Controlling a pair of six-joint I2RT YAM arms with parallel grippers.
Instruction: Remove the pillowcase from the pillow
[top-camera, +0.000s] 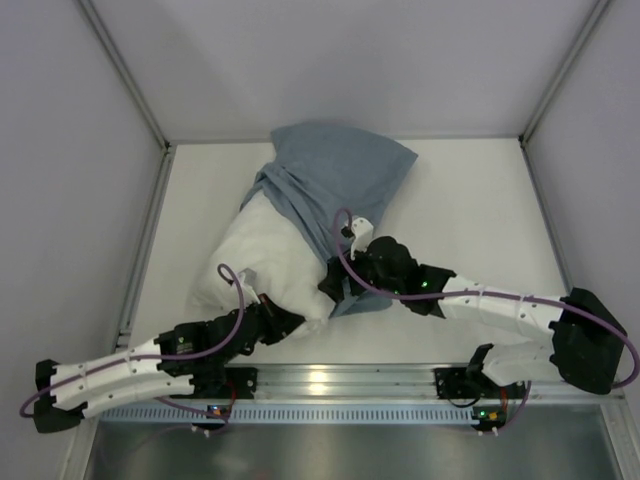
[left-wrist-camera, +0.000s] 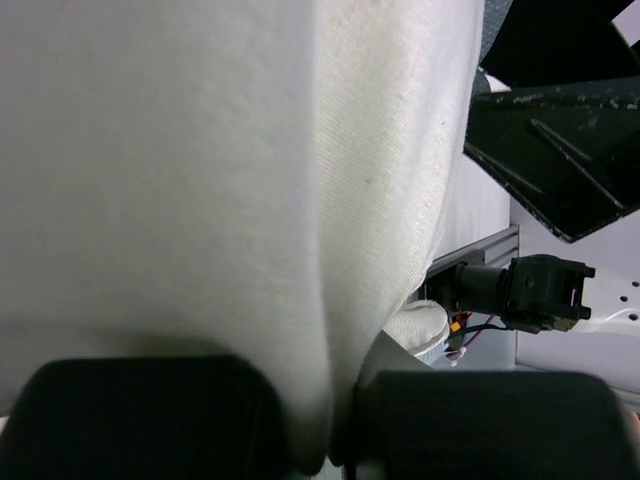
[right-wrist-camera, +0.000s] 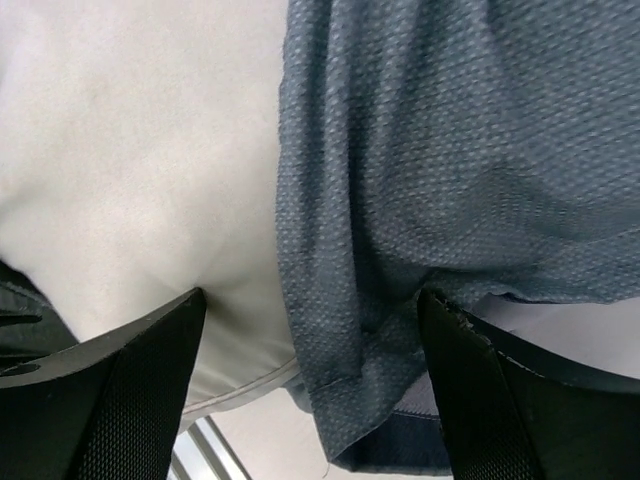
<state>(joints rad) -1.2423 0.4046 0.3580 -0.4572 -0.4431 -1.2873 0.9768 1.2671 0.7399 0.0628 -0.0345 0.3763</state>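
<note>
The white pillow (top-camera: 262, 258) lies slantwise mid-table, its far half inside the blue-grey pillowcase (top-camera: 335, 175). My left gripper (top-camera: 295, 322) is at the pillow's near corner. In the left wrist view it (left-wrist-camera: 325, 435) is shut, with a fold of white pillow fabric (left-wrist-camera: 200, 180) pinched between the fingers. My right gripper (top-camera: 335, 283) is at the pillowcase's open hem. In the right wrist view it (right-wrist-camera: 310, 300) is open wide, with the hem of the pillowcase (right-wrist-camera: 450, 150) between the jaws and bare pillow (right-wrist-camera: 130, 150) to the left. No striped band shows.
The white table (top-camera: 470, 200) is boxed in by pale walls on the left, right and back. An aluminium rail (top-camera: 330, 385) runs along the near edge between the arm bases. The right arm's black link (left-wrist-camera: 560, 150) is close beside the left gripper.
</note>
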